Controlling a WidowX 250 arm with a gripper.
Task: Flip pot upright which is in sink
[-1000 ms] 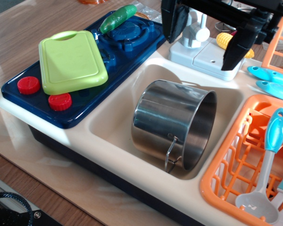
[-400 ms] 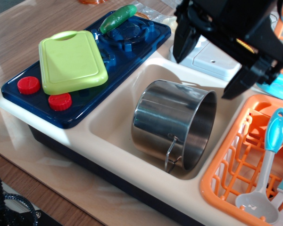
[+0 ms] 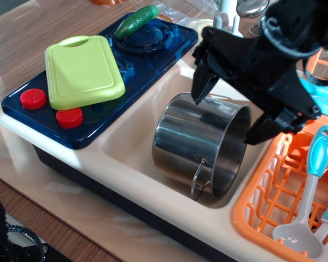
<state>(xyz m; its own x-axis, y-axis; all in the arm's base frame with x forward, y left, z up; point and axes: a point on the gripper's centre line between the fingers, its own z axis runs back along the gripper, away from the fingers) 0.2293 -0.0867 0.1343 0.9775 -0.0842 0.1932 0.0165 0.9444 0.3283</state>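
At centre frame, the pot (image 3: pixel 201 144) lies on its side in the sink (image 3: pixel 132 134), one wire handle facing the camera. Just above it, in the upper right of the frame, the black tool (image 3: pixel 228 115) hangs released, its fingers spread wide, one tip at the pot's upper rim, the other beside the orange dish rack (image 3: pixel 268 188). At left, a green cutting board (image 3: pixel 83 72) rests on the blue stovetop (image 3: pixel 101 82), which sits with the sink on the wooden worktop (image 3: pixel 22 33).
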